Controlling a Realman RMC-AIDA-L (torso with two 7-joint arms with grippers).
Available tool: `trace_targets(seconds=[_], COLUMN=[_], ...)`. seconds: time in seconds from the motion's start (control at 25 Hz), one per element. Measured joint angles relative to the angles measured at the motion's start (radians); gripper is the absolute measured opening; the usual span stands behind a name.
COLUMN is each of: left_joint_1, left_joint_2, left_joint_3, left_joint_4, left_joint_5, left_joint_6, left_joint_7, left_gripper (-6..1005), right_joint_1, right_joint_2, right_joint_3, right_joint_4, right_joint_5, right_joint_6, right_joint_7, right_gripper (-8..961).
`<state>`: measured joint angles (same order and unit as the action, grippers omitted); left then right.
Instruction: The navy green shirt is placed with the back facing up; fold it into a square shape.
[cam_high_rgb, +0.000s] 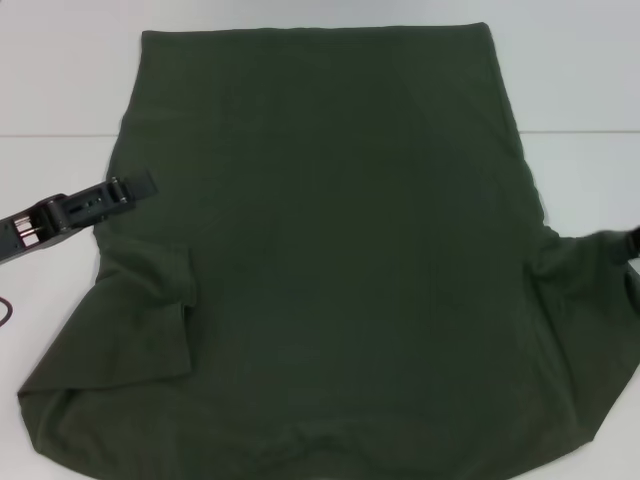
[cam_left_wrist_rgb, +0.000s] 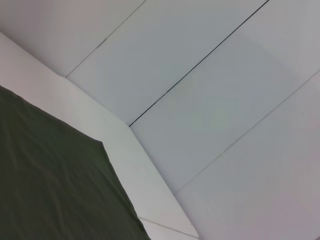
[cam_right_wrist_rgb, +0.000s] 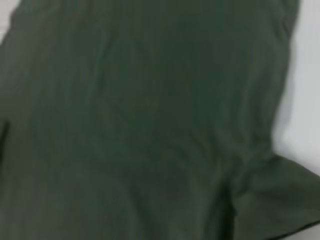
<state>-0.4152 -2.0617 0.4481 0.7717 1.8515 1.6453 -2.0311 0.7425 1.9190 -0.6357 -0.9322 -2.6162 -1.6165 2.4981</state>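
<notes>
- Here the navy green shirt (cam_high_rgb: 330, 260), soft matte fabric, lies spread across the white desk (cam_high_rgb: 60, 80), sleeves rumpled, hem straight at the far side.
- The left gripper (cam_high_rgb: 140, 186) rests at the shirt's left edge; whether its jaws are spread, I cannot tell.
- The right gripper (cam_high_rgb: 632, 243) barely shows at the right sleeve; jaws' state unclear.

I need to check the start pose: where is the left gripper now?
In the head view, the left gripper is at the left edge of the navy green shirt, above its left sleeve.

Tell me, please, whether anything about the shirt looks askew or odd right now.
Yes: the shirt lies flat except its left sleeve, folded inward and bunched just below the left gripper; the right sleeve is lifted at the right gripper.
</notes>
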Motion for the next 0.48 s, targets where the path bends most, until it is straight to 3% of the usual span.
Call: trace_targets(seconds=[0.48], left_joint_1=[-0.001], left_joint_2=[0.000], left_joint_3=[-0.059], left_joint_4=[-0.016], left_joint_5=[0.000], left_joint_6=[-0.003], left_joint_7=[0.016], left_gripper=[903], right_joint_1=[0.095], right_joint_2=[0.054], right_joint_3=[-0.009], right_joint_4=[0.105], right_joint_5=[0.027], right_joint_6=[0.067], right_joint_7=[0.005], right_gripper=[0])
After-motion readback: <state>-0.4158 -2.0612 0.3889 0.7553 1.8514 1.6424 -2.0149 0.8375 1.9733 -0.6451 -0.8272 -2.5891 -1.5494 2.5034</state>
